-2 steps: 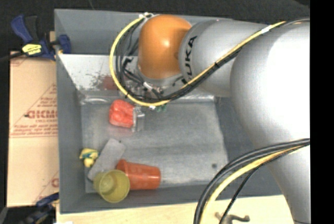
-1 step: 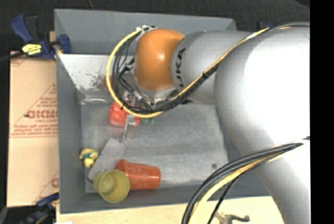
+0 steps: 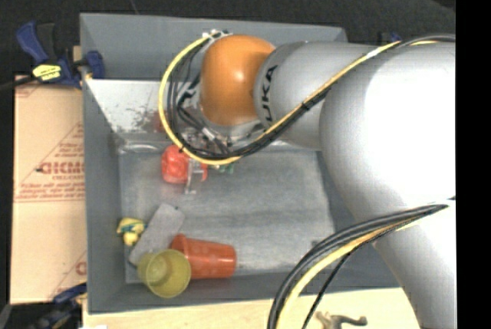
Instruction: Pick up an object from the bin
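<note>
Camera view is showing the arm point(image 3: 368, 128) reaching across the grey bin point(image 3: 103, 205), its gripper point(image 3: 198, 166) hanging just beside a small red block point(image 3: 173, 164) at the floor's upper left; how wide its grasp is spreading, I cannot tell. An orange cup point(image 3: 207, 258), yellow cup point(image 3: 165, 272), grey slab point(image 3: 157, 230) and tiny yellow toy point(image 3: 129, 227) are lying together at the lower left.

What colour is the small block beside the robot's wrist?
The block is red, seen best in the camera view.

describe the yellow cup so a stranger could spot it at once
In the grey metal bin, go to the lower left corner. The yellow cup lies there against an orange-red cup. It alone shows a round open mouth toward the camera.
</note>
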You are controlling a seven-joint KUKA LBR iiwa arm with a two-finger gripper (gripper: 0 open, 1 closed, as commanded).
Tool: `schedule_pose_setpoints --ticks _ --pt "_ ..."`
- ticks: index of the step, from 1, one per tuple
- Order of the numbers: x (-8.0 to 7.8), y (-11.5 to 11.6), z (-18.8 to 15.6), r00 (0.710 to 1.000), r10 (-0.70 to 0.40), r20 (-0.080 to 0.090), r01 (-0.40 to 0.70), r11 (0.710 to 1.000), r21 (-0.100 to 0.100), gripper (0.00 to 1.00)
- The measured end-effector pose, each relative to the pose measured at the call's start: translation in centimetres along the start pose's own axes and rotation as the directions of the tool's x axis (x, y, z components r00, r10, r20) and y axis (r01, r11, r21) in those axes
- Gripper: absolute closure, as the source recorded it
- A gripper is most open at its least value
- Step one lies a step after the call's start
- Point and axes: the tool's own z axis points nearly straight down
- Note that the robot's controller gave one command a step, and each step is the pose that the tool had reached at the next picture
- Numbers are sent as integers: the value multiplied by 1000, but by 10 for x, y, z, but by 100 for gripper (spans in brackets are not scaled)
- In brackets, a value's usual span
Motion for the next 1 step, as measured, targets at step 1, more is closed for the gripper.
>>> schedule_pose_setpoints --ticks 1 --pt "0 0 0 1000 1 0 -1 1000 0 100"
